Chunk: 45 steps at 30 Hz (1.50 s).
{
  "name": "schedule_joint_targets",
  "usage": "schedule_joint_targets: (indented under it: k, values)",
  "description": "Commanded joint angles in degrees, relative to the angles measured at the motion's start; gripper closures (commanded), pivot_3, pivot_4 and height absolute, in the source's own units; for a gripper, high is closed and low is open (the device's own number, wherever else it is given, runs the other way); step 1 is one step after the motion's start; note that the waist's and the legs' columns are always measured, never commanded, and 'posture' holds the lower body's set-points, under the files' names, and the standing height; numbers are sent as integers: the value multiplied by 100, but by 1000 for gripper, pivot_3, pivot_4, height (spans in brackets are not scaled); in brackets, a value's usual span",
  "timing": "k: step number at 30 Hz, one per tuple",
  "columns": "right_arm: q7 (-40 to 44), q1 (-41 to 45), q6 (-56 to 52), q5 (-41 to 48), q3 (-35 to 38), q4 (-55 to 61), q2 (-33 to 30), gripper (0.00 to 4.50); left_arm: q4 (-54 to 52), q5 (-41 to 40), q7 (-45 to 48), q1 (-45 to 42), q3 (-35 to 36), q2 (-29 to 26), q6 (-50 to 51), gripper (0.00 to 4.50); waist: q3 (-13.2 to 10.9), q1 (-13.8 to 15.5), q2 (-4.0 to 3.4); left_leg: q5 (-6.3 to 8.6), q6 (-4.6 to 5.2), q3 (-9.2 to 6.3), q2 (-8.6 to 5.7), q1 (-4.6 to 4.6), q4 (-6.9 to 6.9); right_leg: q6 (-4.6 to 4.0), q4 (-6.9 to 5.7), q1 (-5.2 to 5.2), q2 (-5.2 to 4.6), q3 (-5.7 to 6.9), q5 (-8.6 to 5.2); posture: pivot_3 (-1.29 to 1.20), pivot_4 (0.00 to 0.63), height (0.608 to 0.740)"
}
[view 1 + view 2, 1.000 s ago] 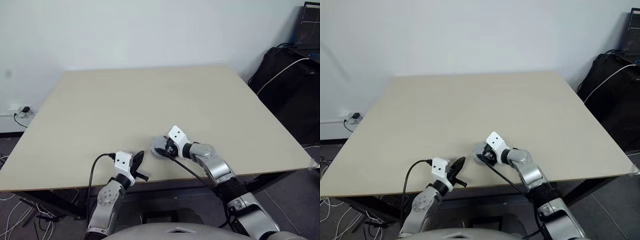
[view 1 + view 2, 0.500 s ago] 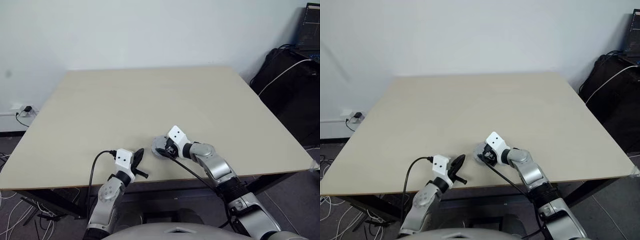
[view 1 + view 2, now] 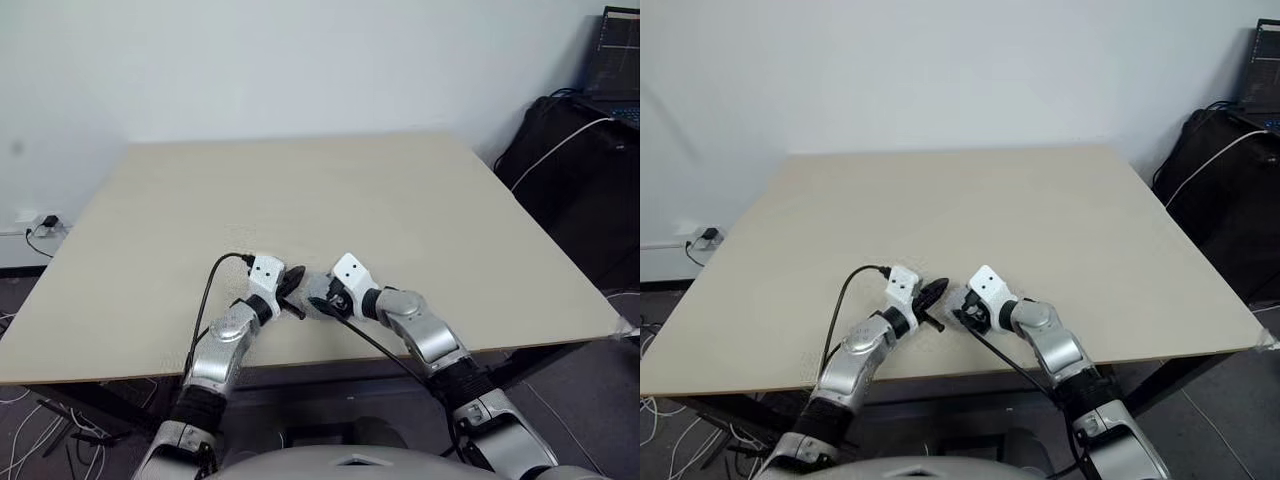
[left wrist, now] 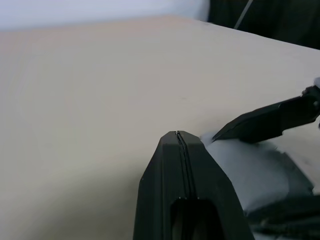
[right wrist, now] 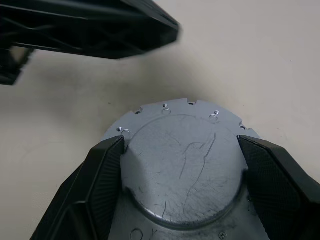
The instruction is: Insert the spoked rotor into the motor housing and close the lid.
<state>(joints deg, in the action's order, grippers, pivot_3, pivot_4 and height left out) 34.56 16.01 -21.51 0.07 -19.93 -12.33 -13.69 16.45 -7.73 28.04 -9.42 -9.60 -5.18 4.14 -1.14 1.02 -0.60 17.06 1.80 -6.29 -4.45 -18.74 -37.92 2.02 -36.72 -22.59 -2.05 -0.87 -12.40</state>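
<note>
Jaws on our right gripper (image 5: 175, 165) hug the round grey metal lid (image 5: 182, 165); our left gripper (image 3: 291, 283), jaws shut, moves in just beside.

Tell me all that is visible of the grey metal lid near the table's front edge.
The lid is a round, light grey metal disc, its smooth face up with a raised, scratched centre and small holes along the rim. It is tilted, close to the table top. The right gripper holds it, one black finger on each side. The shut left gripper is close beside it.
</note>
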Motion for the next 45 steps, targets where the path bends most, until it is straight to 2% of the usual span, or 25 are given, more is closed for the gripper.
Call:
schedule_joint_targets:
  k: [1,11,25,27,29,45]
  values:
    - [-43,-146,-174,-160,-103,-70,-46,1232,-2,-195,221,-375,-2,48,673,4500,0,-4,0,0,0,-1,0,0,0,1,0,0,1,0,-1,0,0,740]
    - [-155,-221,-216,-153,-81,39,-30,1232,174,-279,313,-867,-65,191,2269,4500,-5,-14,7,4,0,-8,-3,-9,3,8,3,-1,0,-3,-7,0,0,740]
    - [-135,-145,-259,-118,-73,-20,4,1232,35,-194,614,-813,-327,-30,2995,4500,-1,-17,4,6,-3,-16,-3,4,5,10,11,1,0,-3,-10,0,0,740]
    - [-169,-161,-288,-100,-31,19,12,490,8,-194,623,-802,-332,-26,3022,4500,-1,-20,4,6,-4,-17,-3,5,6,10,11,1,-1,-5,-10,0,0,740]
    - [-178,-214,-329,-89,0,133,-21,35,-6,-197,619,-797,-340,-22,3034,4500,0,-22,5,7,-5,-19,-3,5,6,10,11,1,0,-7,-10,0,0,740]
    - [110,-1251,-1015,334,553,2112,-984,35,-34,-191,681,-810,-377,-9,3018,4500,-3,26,8,17,2,-38,-3,-10,20,21,65,11,0,-1,-10,0,0,740]
